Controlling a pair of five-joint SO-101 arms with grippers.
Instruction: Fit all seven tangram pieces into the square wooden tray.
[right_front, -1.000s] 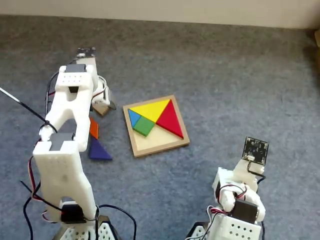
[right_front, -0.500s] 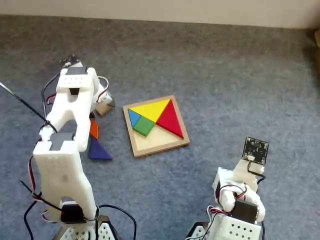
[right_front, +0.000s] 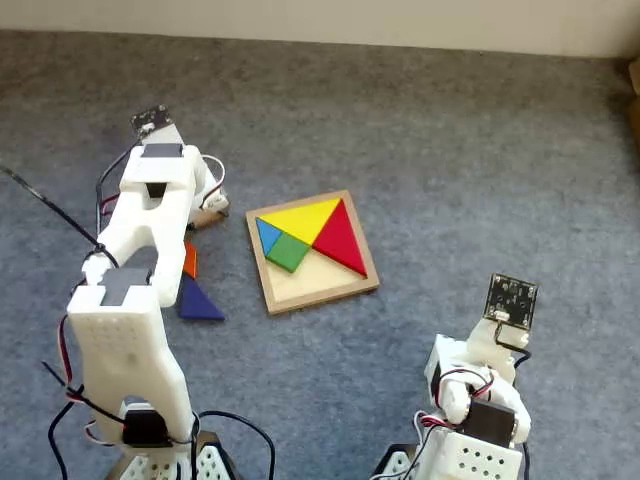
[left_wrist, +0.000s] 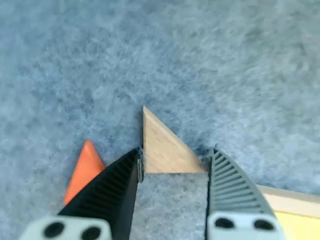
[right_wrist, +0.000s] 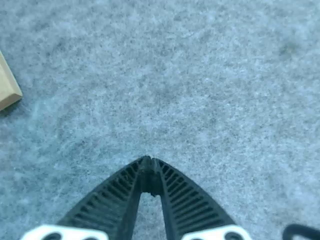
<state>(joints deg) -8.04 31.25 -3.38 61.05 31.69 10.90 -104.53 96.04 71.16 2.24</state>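
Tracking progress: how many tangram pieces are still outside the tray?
3: wooden triangle in the left gripper; orange piece and dark blue triangle on the carpet by that arm, which may hide more.

White printed arms, dark ribbed tools

The left arm (right_front: 130, 300) and right arm (right_front: 478, 415) have blocky white shells, with thin black cables (right_front: 50, 215) looping off them and a small dark camera board (right_front: 512, 297) set behind each tool. The left tool (left_wrist: 175, 152) has one black finger (left_wrist: 117, 190) and one grey, above pale mounts with screw holes. Both fingers of the right tool (right_wrist: 149, 162) are black.
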